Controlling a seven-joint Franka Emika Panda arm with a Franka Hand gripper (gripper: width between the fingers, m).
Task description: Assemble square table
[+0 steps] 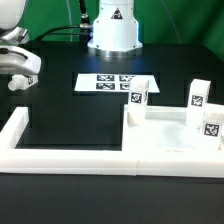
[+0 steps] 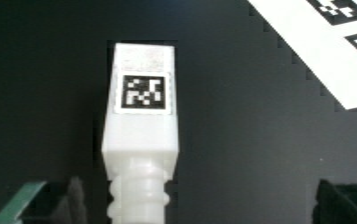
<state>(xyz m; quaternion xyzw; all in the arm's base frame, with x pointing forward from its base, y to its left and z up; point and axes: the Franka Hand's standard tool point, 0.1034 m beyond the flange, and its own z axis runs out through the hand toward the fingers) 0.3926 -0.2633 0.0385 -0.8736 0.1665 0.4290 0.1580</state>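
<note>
A white leg with a black-and-white tag lies flat on the black table, its threaded end pointing toward my gripper. My gripper is open. The leg's end sits between the two dark fingers, close to one of them and untouched by either. In the exterior view my gripper hangs low at the far left, and I can make out the leg under it. The white square tabletop lies at the exterior view's right with three tagged legs standing on it.
The marker board lies flat in the middle behind the tabletop, and its corner shows in the wrist view. A low white border wall runs along the front and left. The robot base stands at the back.
</note>
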